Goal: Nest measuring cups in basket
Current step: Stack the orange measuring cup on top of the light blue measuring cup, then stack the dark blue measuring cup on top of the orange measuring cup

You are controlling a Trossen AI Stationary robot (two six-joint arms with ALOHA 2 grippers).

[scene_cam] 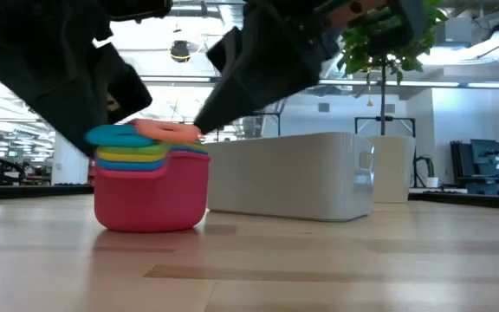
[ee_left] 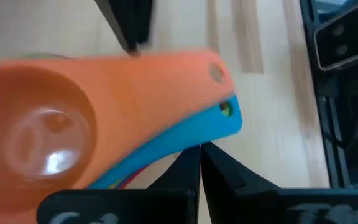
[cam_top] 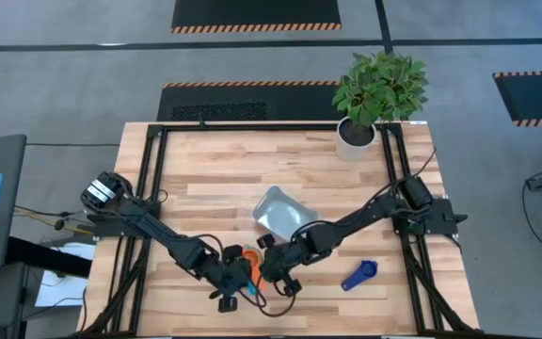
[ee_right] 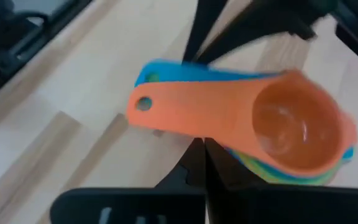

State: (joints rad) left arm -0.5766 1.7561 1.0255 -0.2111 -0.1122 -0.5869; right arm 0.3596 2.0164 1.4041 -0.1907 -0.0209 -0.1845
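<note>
The measuring cups stand nested in one stack (cam_top: 247, 266) near the table's near edge. The red cup (scene_cam: 150, 195) is at the bottom on the wood, with blue, yellow and green rims above it. The orange cup (ee_left: 42, 124) (ee_right: 297, 124) sits on top, and a blue handle (ee_left: 229, 121) fans out under the orange handle. My left gripper (ee_left: 201, 149) (cam_top: 229, 281) is shut at the stack's left. My right gripper (ee_right: 202, 144) (cam_top: 273, 268) is shut at its right. The dark blue cup (cam_top: 358, 275) lies alone on the table to the right. The silvery basket (cam_top: 282, 212) (scene_cam: 293, 178) stands just beyond the stack. My left gripper's shut fingertips (ee_left: 191, 163) reach the long edge of the blue handle (ee_left: 194, 142) from the side, across the handle. I cannot tell whether they touch it. My right gripper's shut fingertips (ee_right: 194, 155) reach the long edge of the orange handle (ee_right: 191, 134) from the opposite side. Touch cannot be told there either.
A potted plant in a white pot (cam_top: 356, 137) stands at the far right corner. Black frame rails (cam_top: 149, 169) (cam_top: 395, 169) run along the table's left and right sides. Bare wood lies across the table's far half and left of the stack.
</note>
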